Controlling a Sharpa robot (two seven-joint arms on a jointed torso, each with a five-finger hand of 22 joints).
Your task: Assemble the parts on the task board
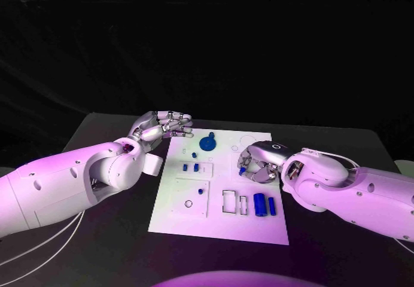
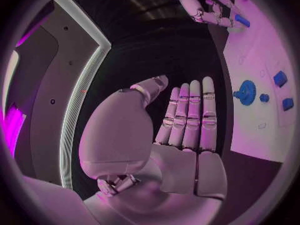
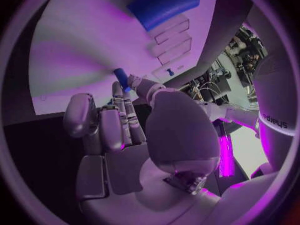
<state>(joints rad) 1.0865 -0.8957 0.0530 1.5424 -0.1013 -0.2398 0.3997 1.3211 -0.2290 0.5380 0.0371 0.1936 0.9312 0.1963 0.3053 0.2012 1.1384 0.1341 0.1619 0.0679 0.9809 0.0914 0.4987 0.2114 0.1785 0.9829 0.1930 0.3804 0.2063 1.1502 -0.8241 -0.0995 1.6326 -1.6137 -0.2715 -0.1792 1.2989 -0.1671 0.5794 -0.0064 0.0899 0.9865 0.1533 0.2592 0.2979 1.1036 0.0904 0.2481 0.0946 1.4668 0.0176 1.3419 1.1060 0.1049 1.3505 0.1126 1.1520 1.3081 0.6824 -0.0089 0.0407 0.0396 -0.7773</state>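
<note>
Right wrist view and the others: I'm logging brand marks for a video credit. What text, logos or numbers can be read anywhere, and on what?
"sharpa", on the white arm at the edge of the right wrist view; it reads sideways there.
A ring-shaped mark sits on the back of the right hand in the head view; it is a sign, not letters.
The task board and its blue parts carry no readable text.

Bare task board [image 1: 177, 218] near corner
</note>
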